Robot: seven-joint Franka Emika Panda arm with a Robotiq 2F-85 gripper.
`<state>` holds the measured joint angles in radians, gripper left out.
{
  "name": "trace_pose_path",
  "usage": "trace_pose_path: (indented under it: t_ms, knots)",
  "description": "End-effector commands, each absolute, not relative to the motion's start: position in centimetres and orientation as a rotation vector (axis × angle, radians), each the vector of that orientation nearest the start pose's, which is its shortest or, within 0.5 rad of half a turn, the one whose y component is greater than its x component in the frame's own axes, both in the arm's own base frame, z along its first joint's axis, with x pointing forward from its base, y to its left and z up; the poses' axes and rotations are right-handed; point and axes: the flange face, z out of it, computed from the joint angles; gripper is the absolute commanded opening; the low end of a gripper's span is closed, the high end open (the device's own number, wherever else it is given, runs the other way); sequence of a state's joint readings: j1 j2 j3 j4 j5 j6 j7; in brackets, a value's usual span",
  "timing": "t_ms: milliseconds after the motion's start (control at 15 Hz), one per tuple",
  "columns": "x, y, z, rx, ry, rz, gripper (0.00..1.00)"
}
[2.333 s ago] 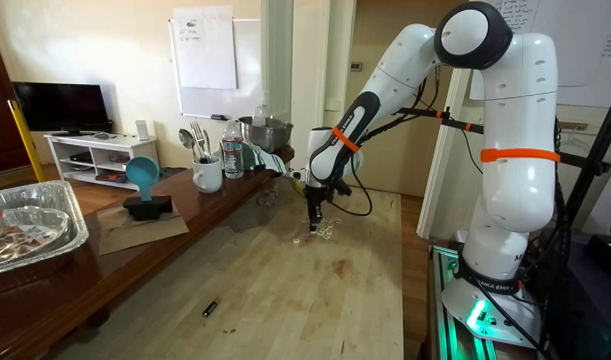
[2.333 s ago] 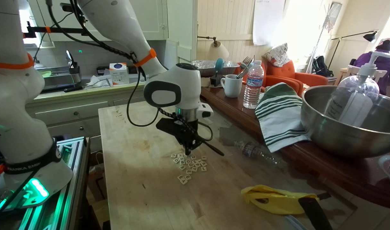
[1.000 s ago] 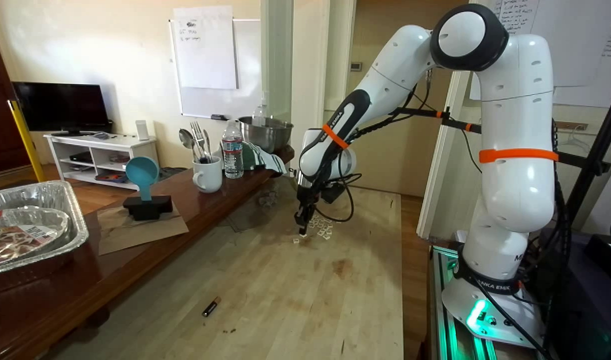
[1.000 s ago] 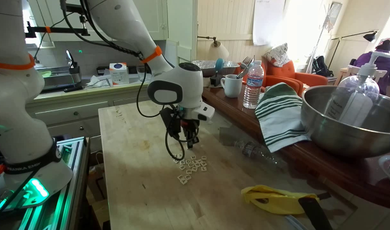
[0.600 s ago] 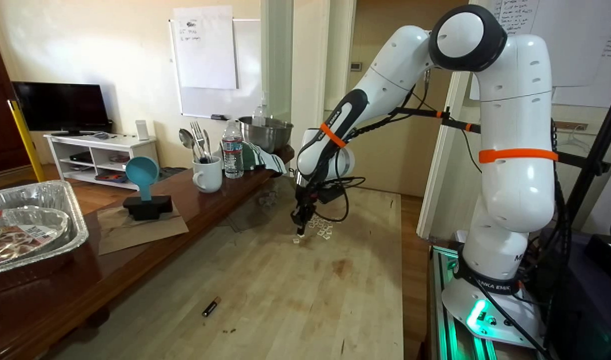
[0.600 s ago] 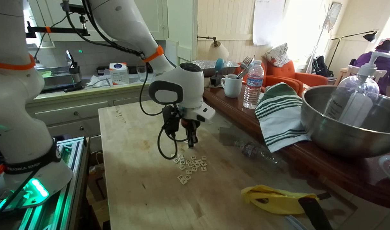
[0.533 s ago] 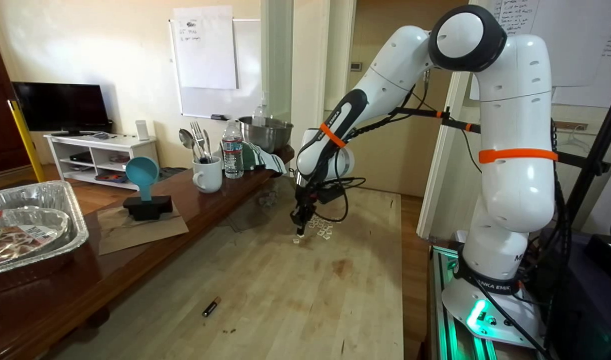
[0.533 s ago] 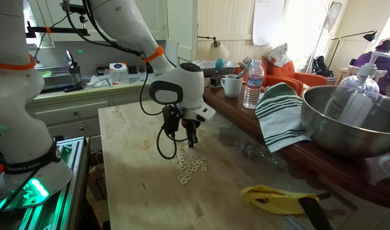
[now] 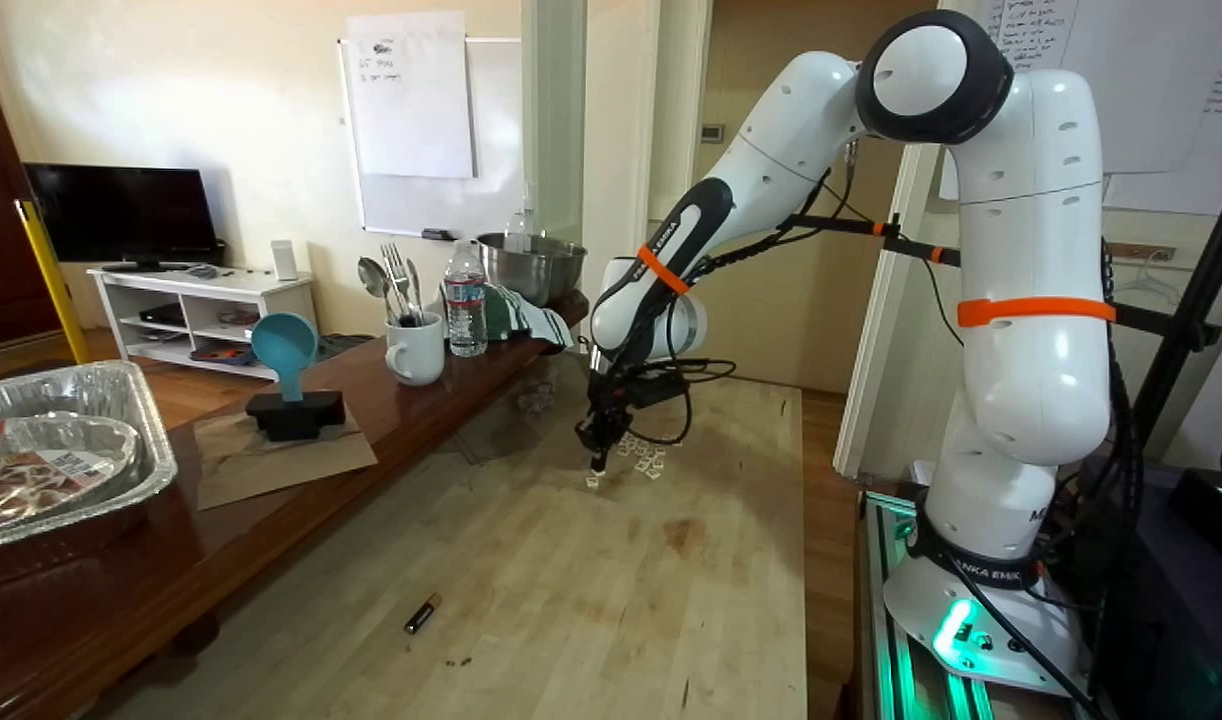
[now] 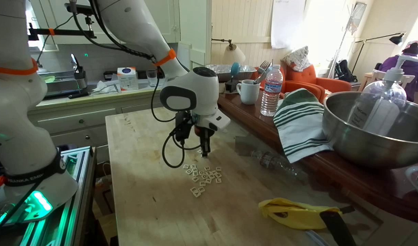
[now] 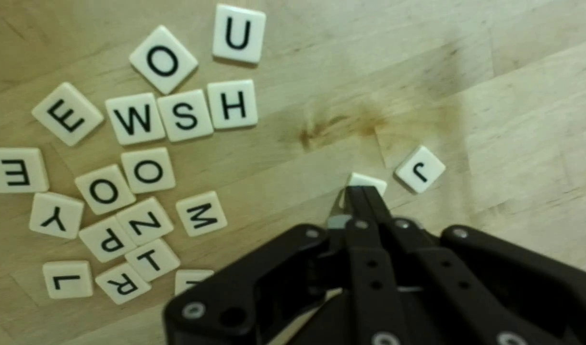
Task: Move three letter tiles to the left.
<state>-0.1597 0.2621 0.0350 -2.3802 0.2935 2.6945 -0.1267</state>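
Two fingers [image 11: 367,239] of the pincer [image 11: 362,190] meet, hiding part of one letter tile [image 11: 369,179]; contact is unclear.

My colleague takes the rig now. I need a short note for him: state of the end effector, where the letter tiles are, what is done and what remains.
End effector: shut, its tip at one tile, partly covering it in the wrist view; letter hidden.
Tiles: the J tile lies near that one, not touching; both are apart from the cluster.
Done, it seems: two tiles separated from the cluster.
Left: probably finish placing the tile at the tip, then bring a third; none shows beside these two.
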Motion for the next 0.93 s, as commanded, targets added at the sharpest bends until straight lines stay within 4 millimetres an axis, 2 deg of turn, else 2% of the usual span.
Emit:
trace_pose_path:
  t_ms: [0,867]
  knots:
    - [50.86,-6.61,20.92,-2.954,0.474,-0.061,0.0]
    - [51.26,-6.36,20.76,-2.909,0.666,-0.051,0.0]
